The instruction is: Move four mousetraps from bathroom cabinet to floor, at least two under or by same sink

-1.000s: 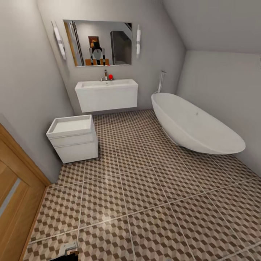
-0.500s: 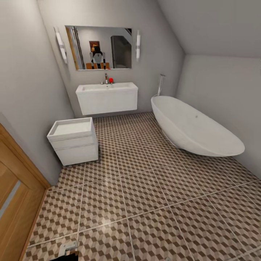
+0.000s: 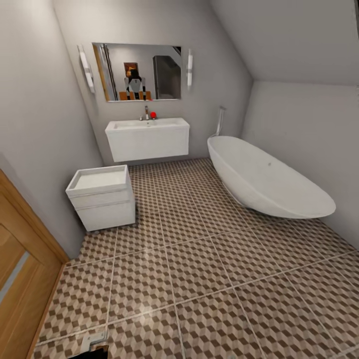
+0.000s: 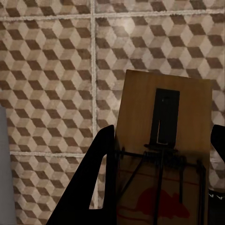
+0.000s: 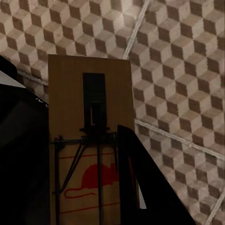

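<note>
Mousetraps sit between each gripper's fingers (over tiles).

- You are seeing soft, even brightness in the head view, with pale glare sheening on the bathroom floor.
- Both wrist views are looking dim, slightly blurred.

**Three cameras, one shared floor**

My head camera looks forward and down from high up, toward the wide white wall-hung basin at the far wall. Both wrist cameras sit close, facing down. All three share the brown, beige and white cube-patterned tile floor.
</note>
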`<state>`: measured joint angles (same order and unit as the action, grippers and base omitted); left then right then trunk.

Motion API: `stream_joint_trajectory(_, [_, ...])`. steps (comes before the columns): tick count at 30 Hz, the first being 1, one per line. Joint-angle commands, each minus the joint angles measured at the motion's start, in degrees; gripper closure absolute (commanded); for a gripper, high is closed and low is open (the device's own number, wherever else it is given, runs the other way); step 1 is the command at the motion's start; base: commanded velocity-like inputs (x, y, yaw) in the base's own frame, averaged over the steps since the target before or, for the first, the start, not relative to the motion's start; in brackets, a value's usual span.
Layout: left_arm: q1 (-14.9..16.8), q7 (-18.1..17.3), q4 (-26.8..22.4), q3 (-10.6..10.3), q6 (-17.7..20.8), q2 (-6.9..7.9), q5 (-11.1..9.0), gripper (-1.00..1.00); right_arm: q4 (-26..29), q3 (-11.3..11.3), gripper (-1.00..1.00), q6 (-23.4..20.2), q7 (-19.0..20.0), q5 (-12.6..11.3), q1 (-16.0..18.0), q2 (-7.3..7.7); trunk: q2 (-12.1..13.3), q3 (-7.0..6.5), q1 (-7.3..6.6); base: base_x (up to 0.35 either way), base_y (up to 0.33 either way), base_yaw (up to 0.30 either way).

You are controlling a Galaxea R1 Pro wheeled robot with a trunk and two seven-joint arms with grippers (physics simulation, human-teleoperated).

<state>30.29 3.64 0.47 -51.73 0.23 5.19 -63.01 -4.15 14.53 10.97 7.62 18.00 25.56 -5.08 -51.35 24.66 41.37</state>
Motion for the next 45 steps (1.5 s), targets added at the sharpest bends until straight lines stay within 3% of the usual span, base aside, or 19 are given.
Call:
stream_joint_trajectory(1, [0.03,0.23,-0.01,-0.48,0.05,-0.01,-0.27,1.0,-0.25,0.24,1.0,0.43,-0.02,0.02,0.1,-0.02,-0.04,-0.04,0.01,0.0,0.0,0.0])
stream_joint_trajectory(23, [0.0,0.23,-0.02,-0.48,0.03,-0.01,-0.27,1.0,-0.25,0.24,1.0,0.54,-0.06,-0.01,0.1,-0.02,-0.04,-2.06,0.01,0.0,0.0,0.0])
stream_joint_trajectory(32, [-0.01,0.23,-0.03,-0.48,0.05,-0.01,-0.27,1.0,0.0,0.3,1.0,0.53,-0.22,0.47,0.1,-0.18,-0.04,-2.23,0.01,0.009,0.0,0.0])
stream_joint_trajectory(45, [0.0,0.23,-0.02,-0.48,0.13,0.0,-0.27,1.0,0.1,0.28,1.0,0.34,-0.06,0.18,0.1,-0.2,-0.04,-2.23,0.01,0.297,0.0,0.0])
